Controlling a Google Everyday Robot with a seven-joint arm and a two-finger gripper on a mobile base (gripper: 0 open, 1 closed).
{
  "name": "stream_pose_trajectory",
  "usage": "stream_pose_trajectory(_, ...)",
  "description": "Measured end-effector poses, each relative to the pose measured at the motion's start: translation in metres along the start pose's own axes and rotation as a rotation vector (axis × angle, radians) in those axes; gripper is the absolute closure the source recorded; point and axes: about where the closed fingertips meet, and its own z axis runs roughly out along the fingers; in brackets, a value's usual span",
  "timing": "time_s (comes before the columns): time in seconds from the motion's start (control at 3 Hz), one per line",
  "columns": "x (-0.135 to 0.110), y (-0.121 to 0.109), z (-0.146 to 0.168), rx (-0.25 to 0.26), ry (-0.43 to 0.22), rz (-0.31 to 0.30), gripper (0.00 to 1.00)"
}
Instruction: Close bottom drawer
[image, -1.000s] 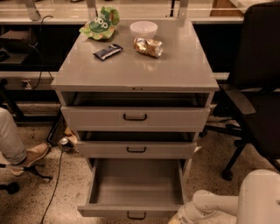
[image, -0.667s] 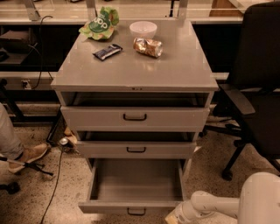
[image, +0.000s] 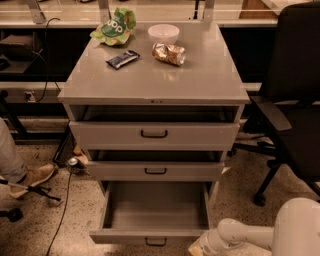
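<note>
Tool by right front corner of bottom drawer (drawer pulled far out); tool's state: cannot tell.

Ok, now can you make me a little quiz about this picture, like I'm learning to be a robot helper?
1. How many drawers does the grey cabinet have?
2. True or false: the bottom drawer is pushed all the way shut.
3. Where is the gripper?
A. Resting on top of the cabinet
B. Low down, by the front right corner of the bottom drawer
C. Inside the bottom drawer

Key: 1. three; 2. false, it is pulled out and you can see its bare inside; 3. B
</note>
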Motion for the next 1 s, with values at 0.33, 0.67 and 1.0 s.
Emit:
stream_pose_trajectory(0.33,-0.013,-0.007,0.001,0.034,-0.028,-0.038,1.0)
stream_pose_trajectory(0.67,-0.031,-0.021,0.005,0.081,-0.056,-0.075,1.0)
stream_pose_trajectory(1.0,-0.033,-0.022,0.006,0.082,-0.059,-0.078,1.0)
